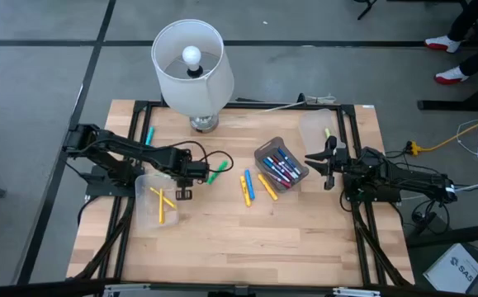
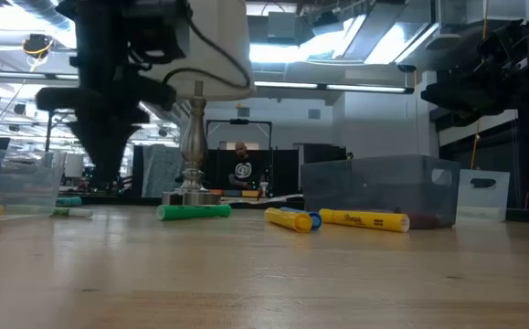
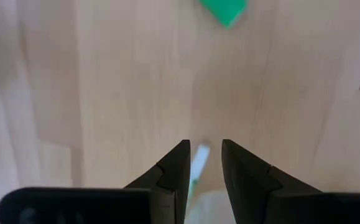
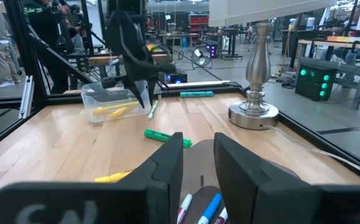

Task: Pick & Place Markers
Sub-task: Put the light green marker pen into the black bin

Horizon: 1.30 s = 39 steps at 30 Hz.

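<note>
Left of centre in the high view, the left gripper (image 1: 182,183) hangs over the wooden table (image 1: 222,239), at the right edge of a clear bin (image 1: 144,210) that holds two yellow markers (image 1: 163,202). Its fingers stand narrow, and its own wrist view shows a thin green-and-white marker (image 3: 198,160) lying on the table beyond their empty tips; the right wrist view shows that pen on the tabletop beside the clear bin. Just to the right of that gripper a green marker (image 1: 216,173) lies loose on the wood, and a teal marker (image 1: 149,134) lies at the table's upper left edge, near the base of a white-shaded lamp (image 1: 189,58). At the table's middle lie a blue marker (image 1: 249,183) and, on either side of it, a short yellow marker (image 1: 244,188) and a longer yellow marker (image 1: 267,186), all close together. Up and to the right of them sits a grey bin (image 1: 265,148) packed with more markers (image 1: 283,169) in blue, red and pink. The right gripper (image 1: 329,165) waits at that bin's right side, its fingers a narrow gap apart with nothing between them. At the upper right corner stands a second clear bin (image 1: 311,124) with one yellow-green marker (image 1: 328,132) in it.
</note>
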Each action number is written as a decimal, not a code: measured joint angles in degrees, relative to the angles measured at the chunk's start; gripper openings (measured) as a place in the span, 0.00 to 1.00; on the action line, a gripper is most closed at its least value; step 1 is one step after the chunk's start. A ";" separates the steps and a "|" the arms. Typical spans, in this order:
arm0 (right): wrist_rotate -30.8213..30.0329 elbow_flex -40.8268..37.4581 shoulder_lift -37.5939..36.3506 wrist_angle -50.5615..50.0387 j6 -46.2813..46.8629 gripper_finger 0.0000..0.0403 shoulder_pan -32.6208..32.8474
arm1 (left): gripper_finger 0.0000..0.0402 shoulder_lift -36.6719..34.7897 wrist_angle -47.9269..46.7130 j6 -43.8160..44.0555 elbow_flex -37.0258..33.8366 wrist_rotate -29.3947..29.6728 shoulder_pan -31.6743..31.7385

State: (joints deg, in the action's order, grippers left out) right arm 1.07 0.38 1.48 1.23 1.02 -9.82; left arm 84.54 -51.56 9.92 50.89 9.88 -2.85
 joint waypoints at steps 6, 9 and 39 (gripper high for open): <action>-0.01 0.00 0.00 0.00 0.00 0.22 0.00 | 0.21 4.12 -3.95 1.54 0.00 -0.83 -0.04; 0.00 0.00 0.00 -0.01 0.00 0.22 0.00 | 0.21 5.36 -6.27 2.28 0.01 -0.84 -0.04; 0.00 0.00 0.00 0.01 0.00 0.22 -0.01 | 0.21 6.04 2.36 -6.48 -7.23 -1.00 -0.04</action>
State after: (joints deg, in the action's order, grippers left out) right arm 1.08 0.38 1.48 1.23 1.02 -9.82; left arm 90.59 -49.20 3.44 43.66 8.87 -2.90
